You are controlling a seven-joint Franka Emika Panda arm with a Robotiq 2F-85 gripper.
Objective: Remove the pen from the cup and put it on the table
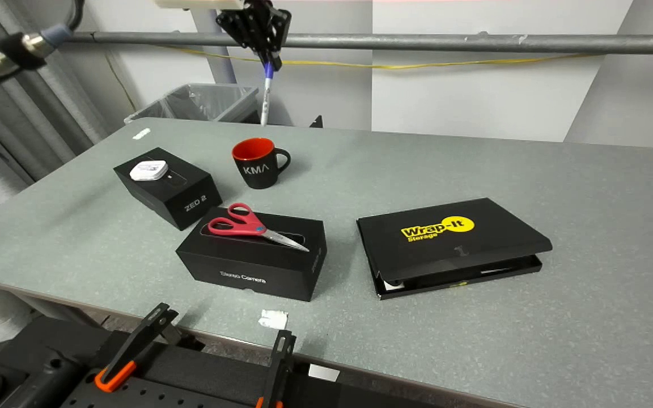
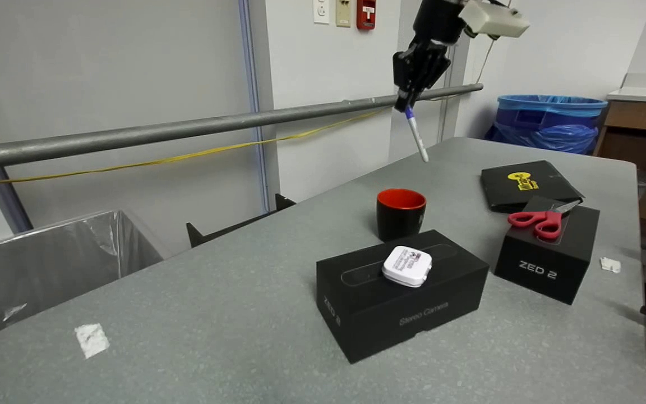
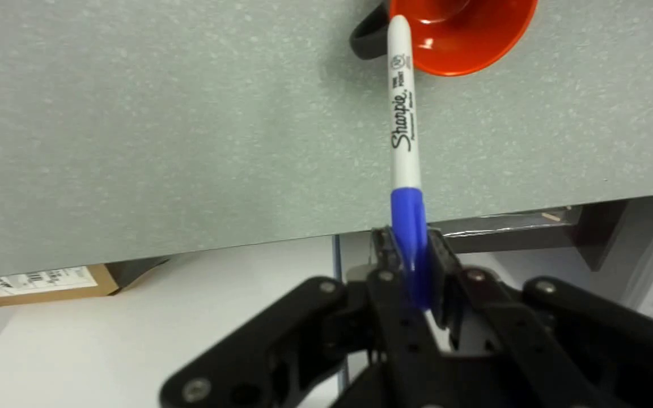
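The pen, a white marker with a blue cap, shows in both exterior views [image 1: 266, 99] [image 2: 417, 137] and in the wrist view [image 3: 402, 113]. My gripper [image 1: 270, 62] [image 2: 404, 106] [image 3: 410, 238] is shut on its blue cap. The pen hangs slightly tilted, white end down, in the air above the cup and apart from it. The cup, dark with a red inside [image 1: 261, 173] [image 2: 399, 221] [image 3: 462, 51], stands upright on the grey table [image 1: 417, 170] [image 2: 216, 320] [image 3: 190, 141]. The wrist view shows only part of the cup, with its handle.
A black box [image 1: 162, 195] with a white case [image 1: 148, 170] on it stands near the cup. Another black box [image 1: 247, 266] bears red-handled scissors [image 1: 238, 225]. A flat black Wrap-It box [image 1: 445, 249] lies further along. A metal rail [image 1: 445, 42] runs behind the table edge.
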